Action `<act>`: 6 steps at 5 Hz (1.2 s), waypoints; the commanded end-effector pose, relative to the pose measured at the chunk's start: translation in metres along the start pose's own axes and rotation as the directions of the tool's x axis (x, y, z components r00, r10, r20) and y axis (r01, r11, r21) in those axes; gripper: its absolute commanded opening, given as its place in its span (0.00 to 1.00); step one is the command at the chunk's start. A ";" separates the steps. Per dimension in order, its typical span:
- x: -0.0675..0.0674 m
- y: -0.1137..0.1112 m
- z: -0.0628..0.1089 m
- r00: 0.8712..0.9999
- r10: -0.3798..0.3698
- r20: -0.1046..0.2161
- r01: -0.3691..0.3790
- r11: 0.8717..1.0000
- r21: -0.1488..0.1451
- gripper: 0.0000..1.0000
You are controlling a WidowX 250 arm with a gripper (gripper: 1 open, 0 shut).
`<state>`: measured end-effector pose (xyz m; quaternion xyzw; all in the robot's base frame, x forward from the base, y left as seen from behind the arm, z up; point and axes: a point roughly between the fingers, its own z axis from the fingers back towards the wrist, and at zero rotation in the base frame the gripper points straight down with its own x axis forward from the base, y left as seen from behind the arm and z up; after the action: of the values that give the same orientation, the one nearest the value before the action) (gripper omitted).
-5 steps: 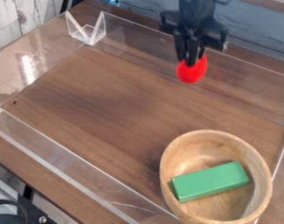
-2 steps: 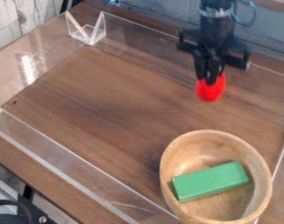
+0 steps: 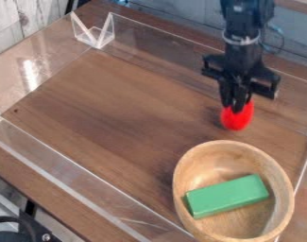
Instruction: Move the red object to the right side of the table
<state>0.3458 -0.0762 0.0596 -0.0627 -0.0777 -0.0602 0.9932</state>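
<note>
Since earlier, the claw (image 3: 239,106) has carried the one red object (image 3: 238,116) rightward and nearer, still clenched on it, low over the surface (image 3: 118,104); one bowl (image 3: 234,194) holds one green block (image 3: 227,196).

Dark wood table (image 3: 105,113) carries a wooden bowl (image 3: 200,170).

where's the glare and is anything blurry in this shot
Camera view: glare streaks the clear acrylic walls at upper left; the gripper and red toy look slightly soft; the bowl and green block are sharper, shadows faint.
</note>
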 end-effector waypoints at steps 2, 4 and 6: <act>0.000 -0.002 -0.002 0.993 -0.110 0.039 0.110 0.994 0.008 1.00; 0.006 0.002 0.003 0.996 -0.076 0.045 0.075 0.997 0.024 0.00; 0.001 0.000 0.003 0.983 -0.181 0.043 0.180 0.983 0.017 0.00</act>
<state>0.3404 -0.0735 0.0448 -0.0505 -0.0764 -0.1414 0.9857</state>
